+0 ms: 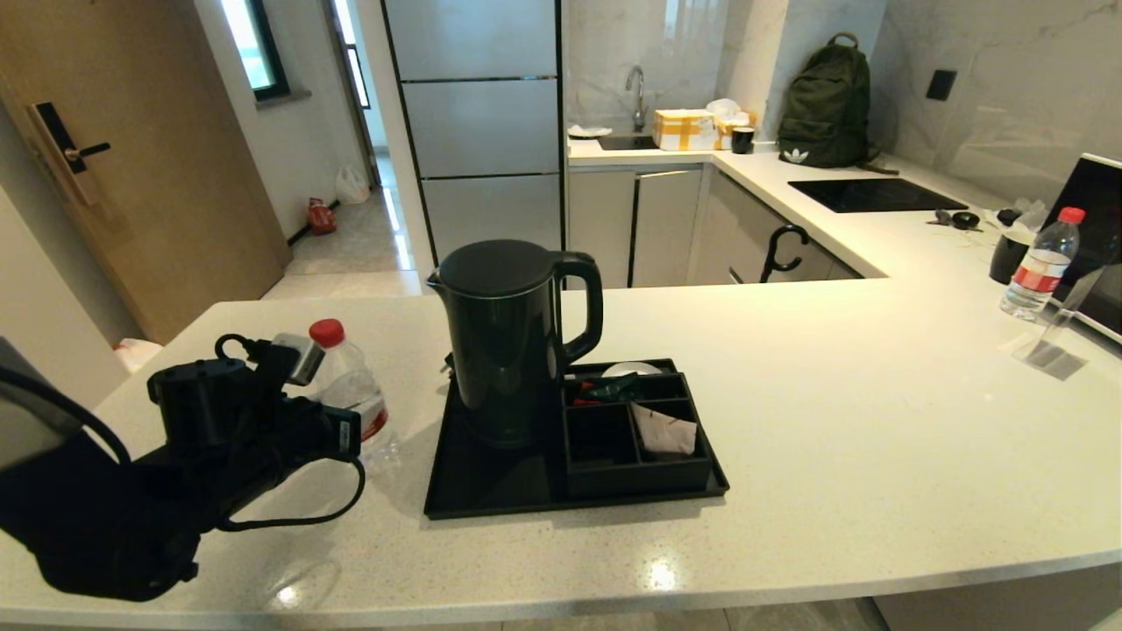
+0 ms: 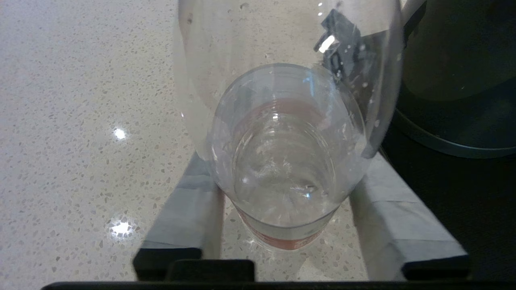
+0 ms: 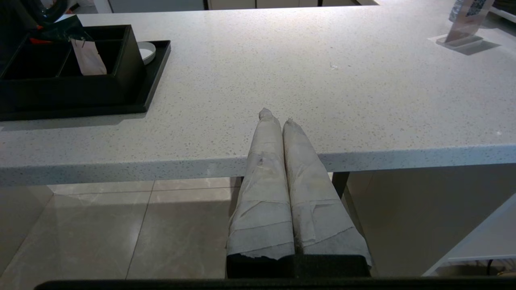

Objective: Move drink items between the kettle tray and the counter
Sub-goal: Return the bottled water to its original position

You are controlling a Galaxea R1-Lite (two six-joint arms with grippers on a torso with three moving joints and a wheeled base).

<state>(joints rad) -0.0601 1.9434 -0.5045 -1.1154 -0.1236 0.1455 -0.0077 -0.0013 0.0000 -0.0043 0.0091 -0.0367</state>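
Note:
The clear water bottle [image 1: 351, 386] with a red cap stands on the counter [image 1: 833, 421], just left of the kettle tray [image 1: 491, 491]. My left gripper [image 1: 337, 377] holds it from the left, with a taped finger [image 2: 189, 213] pressed on each side of the bottle [image 2: 282, 161], so it is shut on the bottle. The beige sachet [image 1: 664, 431] leans in the front right compartment of the black box [image 1: 635, 469] on the tray. It also shows in the right wrist view, the sachet [image 3: 88, 58]. My right gripper [image 3: 276, 117] hangs shut and empty at the counter's front edge.
The tall black kettle [image 1: 508, 342] stands on the tray close to the bottle. Red and green packets [image 1: 605, 390] fill a rear compartment, with a white dish [image 1: 631, 368] behind. A second bottle [image 1: 1040, 263], a clear stand [image 1: 1056, 337] and a dark cup [image 1: 1008, 254] sit far right.

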